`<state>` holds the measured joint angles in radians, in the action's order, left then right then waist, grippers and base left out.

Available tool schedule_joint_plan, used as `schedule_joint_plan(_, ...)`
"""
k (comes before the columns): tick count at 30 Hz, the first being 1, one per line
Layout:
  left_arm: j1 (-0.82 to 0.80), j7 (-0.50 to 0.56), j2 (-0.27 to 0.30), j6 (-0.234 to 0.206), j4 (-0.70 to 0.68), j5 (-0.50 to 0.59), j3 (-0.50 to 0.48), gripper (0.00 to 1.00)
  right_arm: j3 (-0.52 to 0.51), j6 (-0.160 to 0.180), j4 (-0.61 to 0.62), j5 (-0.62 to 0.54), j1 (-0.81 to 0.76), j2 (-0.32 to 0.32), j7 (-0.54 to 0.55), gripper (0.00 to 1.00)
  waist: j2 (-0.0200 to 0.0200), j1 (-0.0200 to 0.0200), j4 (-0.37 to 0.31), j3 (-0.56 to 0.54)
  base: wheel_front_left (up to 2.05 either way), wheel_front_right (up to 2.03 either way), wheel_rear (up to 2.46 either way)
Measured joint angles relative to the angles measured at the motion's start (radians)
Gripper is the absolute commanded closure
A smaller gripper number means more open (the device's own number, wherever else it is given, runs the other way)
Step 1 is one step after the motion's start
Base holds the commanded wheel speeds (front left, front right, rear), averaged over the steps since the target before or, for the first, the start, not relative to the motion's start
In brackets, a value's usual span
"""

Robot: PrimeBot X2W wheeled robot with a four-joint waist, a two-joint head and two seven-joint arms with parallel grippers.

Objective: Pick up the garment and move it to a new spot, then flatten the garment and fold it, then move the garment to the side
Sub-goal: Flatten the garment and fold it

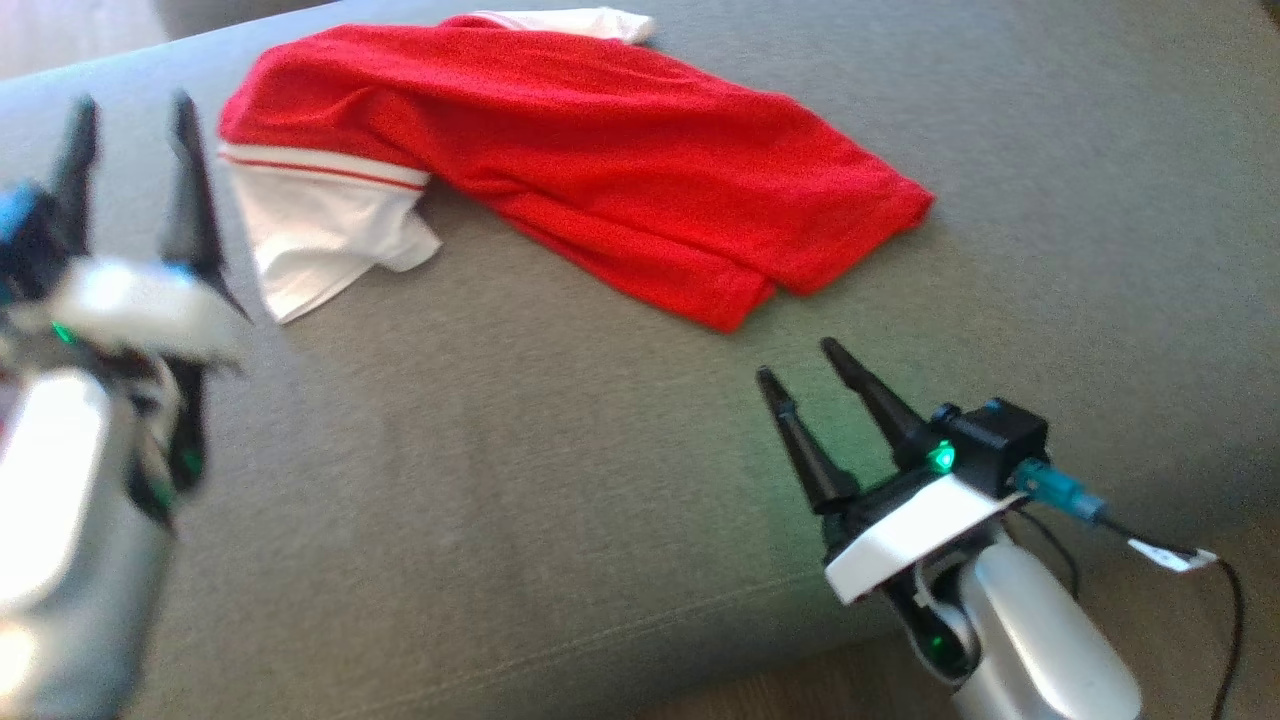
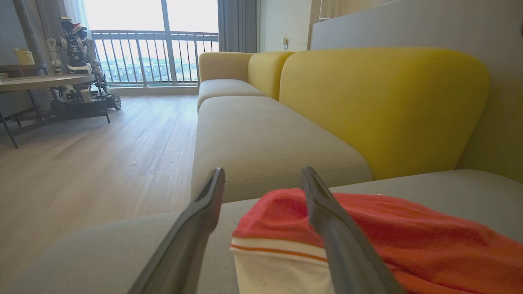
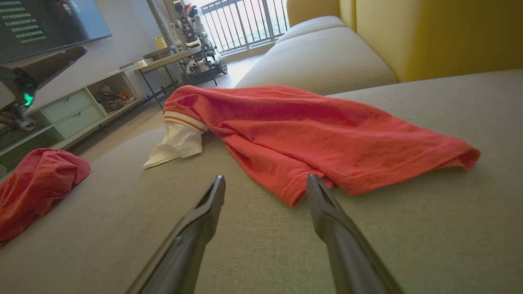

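The red garment (image 1: 600, 170) with white sleeves is lying crumpled on the grey sofa seat (image 1: 500, 480). The left pincer (image 1: 135, 103) is hovering beside a white sleeve and the right pincer (image 1: 799, 360) near the red edge, both gaping wide and gripping nothing. Yellow backrests (image 2: 384, 102) are rising behind, and a wooden floor (image 2: 102, 155) is stretching toward a balcony window (image 2: 122, 16).

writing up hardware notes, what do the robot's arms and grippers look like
The right gripper and left gripper each have two long dark tapering fingers. The right carries a white plate, green light, teal connector and thin black cable on a pale silver forearm; the left is white with blue.
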<state>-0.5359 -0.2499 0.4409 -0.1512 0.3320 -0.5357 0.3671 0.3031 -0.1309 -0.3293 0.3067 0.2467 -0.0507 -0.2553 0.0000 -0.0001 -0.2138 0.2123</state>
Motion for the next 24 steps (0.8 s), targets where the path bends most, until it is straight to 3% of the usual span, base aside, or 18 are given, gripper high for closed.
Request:
schedule_joint_plan(5,0.259,-0.004,-0.115,-0.016,-0.224,0.106,-0.026,0.0,-0.127,0.0,-0.137,0.038,0.047,-0.001,0.0,0.0,0.0,0.0,0.069,-0.002,0.0,0.0,0.0)
schedule_joint_plan(9,0.378,-0.006,-0.194,-0.005,-0.292,0.158,-0.028,0.0,-0.274,0.0,-0.297,0.067,0.122,0.0,0.0,0.0,0.0,0.0,0.127,-0.005,0.0,0.0,0.0)
schedule_joint_plan(15,0.431,-0.007,-0.26,0.059,-0.299,0.246,-0.023,0.0,-0.435,0.0,-0.496,0.066,0.234,-0.001,0.0,0.0,0.0,0.0,0.213,-0.015,0.0,0.0,0.0)
schedule_joint_plan(24,0.435,-0.007,-0.349,0.117,-0.323,0.326,-0.008,0.0,-0.555,0.0,-0.697,0.073,0.347,-0.001,0.0,0.0,0.0,0.0,0.325,-0.011,0.0,0.0,0.0)
